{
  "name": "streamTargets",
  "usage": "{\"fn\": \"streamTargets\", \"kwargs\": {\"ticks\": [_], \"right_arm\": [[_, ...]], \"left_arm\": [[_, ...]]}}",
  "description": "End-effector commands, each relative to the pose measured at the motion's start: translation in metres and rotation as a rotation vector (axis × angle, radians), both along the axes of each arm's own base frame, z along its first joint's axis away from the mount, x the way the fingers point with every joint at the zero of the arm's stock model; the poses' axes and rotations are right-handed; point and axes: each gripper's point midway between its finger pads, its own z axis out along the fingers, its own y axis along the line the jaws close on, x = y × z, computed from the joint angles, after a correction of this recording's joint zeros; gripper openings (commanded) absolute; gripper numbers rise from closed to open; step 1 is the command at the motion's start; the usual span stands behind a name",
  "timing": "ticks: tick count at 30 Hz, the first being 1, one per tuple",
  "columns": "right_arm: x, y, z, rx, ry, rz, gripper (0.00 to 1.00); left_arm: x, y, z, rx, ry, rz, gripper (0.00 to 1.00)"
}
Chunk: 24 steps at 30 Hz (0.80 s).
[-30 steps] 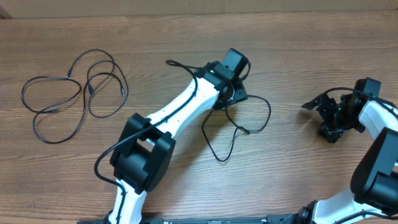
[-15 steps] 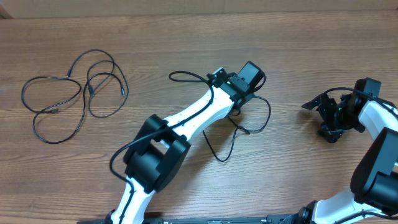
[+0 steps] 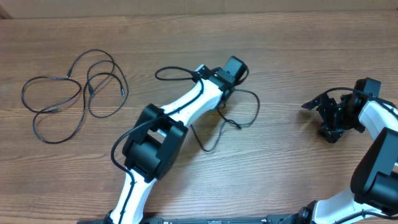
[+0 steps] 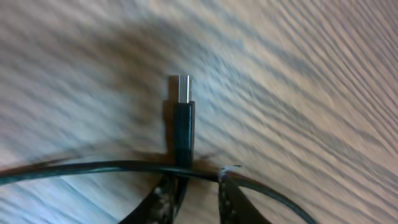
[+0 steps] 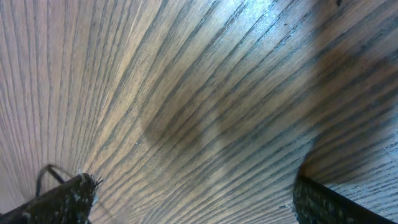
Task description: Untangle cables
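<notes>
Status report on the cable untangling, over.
Left gripper closing around cable plug. Right gripper open, empty. Other cables looped at far left. No obstruction seen.

L arm (image 3: 186,106): base at near edge of bench (image 3: 292,50), left of ctr; stretched diag. toward far edge, elbow low, wrist ending about mid-bench. L gripper (image 3: 227,92) pointing down under wrist cam; in wrist view (image 4: 202,186) jaws drawn nearly together, closing around thin cable (image 4: 179,124) at its plug end. R arm (image 3: 379,155): rises from near-right corner, folded back along right edge, wrist turned toward bench ctr. R gripper (image 3: 316,118) low over bench, jaws spread fully apart, nothing between fingers (image 5: 62,199).
</notes>
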Motion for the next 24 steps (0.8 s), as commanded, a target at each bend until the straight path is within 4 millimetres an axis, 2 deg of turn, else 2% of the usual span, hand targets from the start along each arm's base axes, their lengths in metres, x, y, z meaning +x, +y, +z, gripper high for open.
{"fn": "streamTargets", "kwargs": {"ticks": [1,4,9,15,19,22,24], "right_arm": [[-0.003,-0.010,-0.006,-0.045,0.022,-0.011,1.00],[-0.004,-0.010,-0.006,-0.044,0.022,-0.011,1.00],[-0.003,-0.010,-0.006,-0.045,0.022,-0.011,1.00],[-0.003,-0.010,-0.006,-0.045,0.022,-0.011,1.00],[-0.004,-0.010,-0.006,-0.045,0.023,-0.011,1.00],[-0.004,-0.010,-0.006,-0.044,0.022,-0.011,1.00],[-0.003,-0.010,-0.006,-0.044,0.022,-0.011,1.00]], "left_arm": [[0.001,0.019,-0.007,0.144,0.009,-0.117,0.23],[-0.003,0.024,-0.009,0.193,0.038,-0.190,0.23],[-0.015,0.044,-0.011,0.340,0.103,-0.314,0.22],[-0.033,0.064,-0.013,0.434,0.223,-0.435,0.19],[-0.037,0.076,-0.008,0.428,0.279,-0.421,0.31],[-0.033,0.075,-0.001,0.378,0.289,-0.412,0.46],[-0.028,0.070,0.005,0.331,0.282,-0.409,0.47]]}}
